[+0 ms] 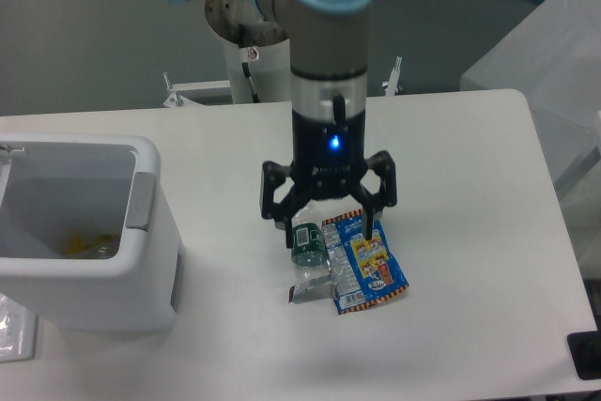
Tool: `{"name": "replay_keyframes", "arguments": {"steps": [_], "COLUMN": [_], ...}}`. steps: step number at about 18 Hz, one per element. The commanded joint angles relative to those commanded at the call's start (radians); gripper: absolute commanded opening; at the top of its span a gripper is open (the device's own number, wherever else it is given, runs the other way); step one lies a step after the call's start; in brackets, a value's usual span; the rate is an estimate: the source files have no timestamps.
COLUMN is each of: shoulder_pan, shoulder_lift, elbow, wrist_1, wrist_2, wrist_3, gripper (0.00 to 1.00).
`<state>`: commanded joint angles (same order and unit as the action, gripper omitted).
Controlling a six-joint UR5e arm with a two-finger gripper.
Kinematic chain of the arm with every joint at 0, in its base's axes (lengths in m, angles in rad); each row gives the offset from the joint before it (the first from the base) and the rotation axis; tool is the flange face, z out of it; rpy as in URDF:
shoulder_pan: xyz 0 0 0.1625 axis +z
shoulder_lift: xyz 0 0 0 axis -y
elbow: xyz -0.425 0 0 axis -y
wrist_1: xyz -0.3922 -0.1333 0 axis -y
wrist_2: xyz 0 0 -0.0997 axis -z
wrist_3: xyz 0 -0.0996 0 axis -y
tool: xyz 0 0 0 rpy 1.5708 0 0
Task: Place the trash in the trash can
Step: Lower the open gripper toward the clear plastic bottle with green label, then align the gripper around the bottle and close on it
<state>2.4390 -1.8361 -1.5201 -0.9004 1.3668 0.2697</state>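
Under our gripper (330, 229) lies a white table (470, 194), with a grey wall behind it and a pale covered shape cut off at the right edge. Our 2 fingers (377, 223) are spread wide and grasp nothing; they straddle the top of the crushed bottle (307, 249), whose green label shows just below and between them, while its neck is hidden behind the gripper body. Beside the bottle, under the finger on the picture's right, lies the blue snack wrapper (370, 261). Below the bottle sits a silvery scrap (300, 295), too small to read. Well apart stands the trash can (80, 241), cut off, holding something yellowish we cannot identify.
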Motion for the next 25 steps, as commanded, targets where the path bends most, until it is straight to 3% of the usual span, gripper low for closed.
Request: {"name": "replay_keyframes", "arguments": {"steps": [6, 12, 20, 25], "shoulder_pan": [0.000, -0.003, -0.009, -0.011], "shoulder_lift": [-0.012, -0.051, -0.109, -0.134], "elbow": [-0.081, -0.195, -0.227, -0.249], "wrist_1": [0.000, -0.002, 0.005, 0.054], "wrist_2": [0.002, 0.003, 0.003, 0.014], "wrist_3": [0.163, 0.212, 0.204, 0.204], "gripper": [1.00, 1.00, 1.00, 1.00]}}
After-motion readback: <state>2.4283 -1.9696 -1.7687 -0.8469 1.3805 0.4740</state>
